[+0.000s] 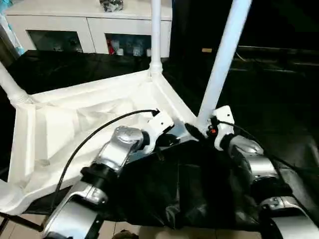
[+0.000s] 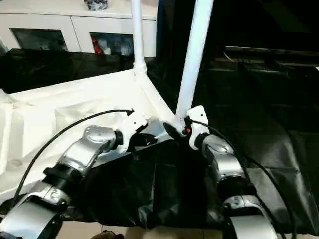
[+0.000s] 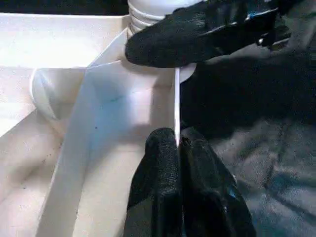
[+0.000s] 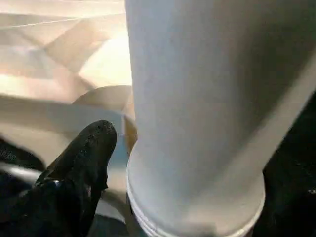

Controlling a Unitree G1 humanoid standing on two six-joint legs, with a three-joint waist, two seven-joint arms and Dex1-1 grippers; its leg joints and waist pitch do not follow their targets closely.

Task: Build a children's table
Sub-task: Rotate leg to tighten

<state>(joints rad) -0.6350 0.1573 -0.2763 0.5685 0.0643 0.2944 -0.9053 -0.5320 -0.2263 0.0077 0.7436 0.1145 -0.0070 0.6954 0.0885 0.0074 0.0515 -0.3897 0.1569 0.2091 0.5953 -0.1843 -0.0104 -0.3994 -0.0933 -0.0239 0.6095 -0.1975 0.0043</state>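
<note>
Children's table lies inverted; left gripper jaws pinch its raised rim; right gripper jaws spread beside near-corner leg.

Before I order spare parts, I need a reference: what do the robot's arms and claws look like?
Both forearms are rounded silver shells with black joint sections: the left arm and the right arm. White housings sit at the wrists. A thin black cable arcs along the left arm to its wrist. The left claw has two black, finely textured fingers. The right claw is black too, with a small red spot beside it.
</note>
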